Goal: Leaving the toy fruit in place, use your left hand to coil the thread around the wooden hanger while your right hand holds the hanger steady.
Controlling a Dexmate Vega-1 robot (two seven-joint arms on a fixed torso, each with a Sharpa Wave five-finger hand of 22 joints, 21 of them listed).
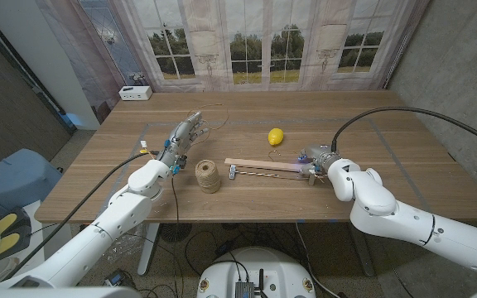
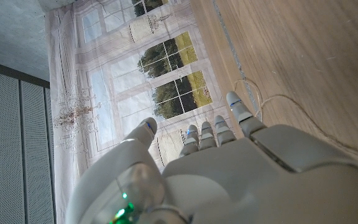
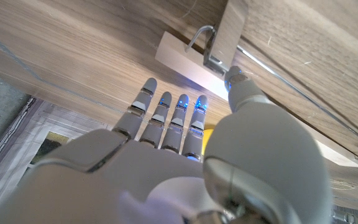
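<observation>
The wooden hanger [image 1: 267, 168] lies flat on the bench [image 1: 404, 165], just right of the spool of thread [image 1: 208, 175], with the yellow toy fruit [image 1: 276, 136] a little behind it. The right hand [image 1: 315, 163] is at the hanger's right end, its fingers [image 3: 166, 115] extended side by side just behind the wood. The left hand [image 1: 180, 136] is raised behind the spool, fingers loosely extended; a loose strand of thread [image 2: 284, 102] runs past them, and I cannot tell whether they pinch it.
</observation>
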